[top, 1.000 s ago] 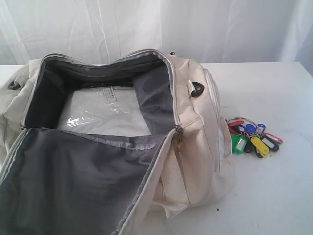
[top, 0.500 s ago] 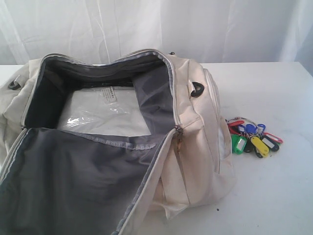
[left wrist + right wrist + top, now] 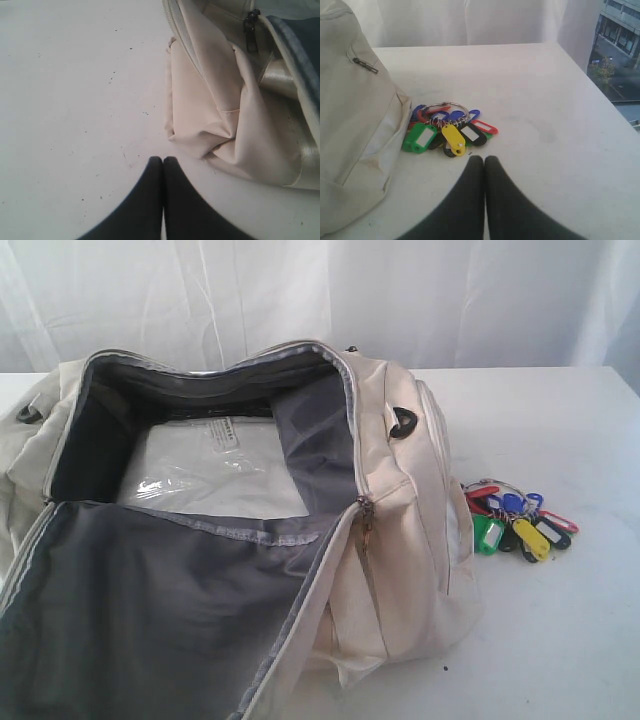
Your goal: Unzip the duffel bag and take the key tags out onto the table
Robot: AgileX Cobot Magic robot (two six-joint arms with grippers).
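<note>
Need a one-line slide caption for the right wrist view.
Right gripper, shut and empty, faces the key tags lying on the table beside the duffel bag.

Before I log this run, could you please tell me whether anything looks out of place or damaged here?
Nothing stands out. The bag lies unzipped, flap folded open; the key tags sit bunched on the table beside it; the left claw and right claw are shut and empty.
</note>
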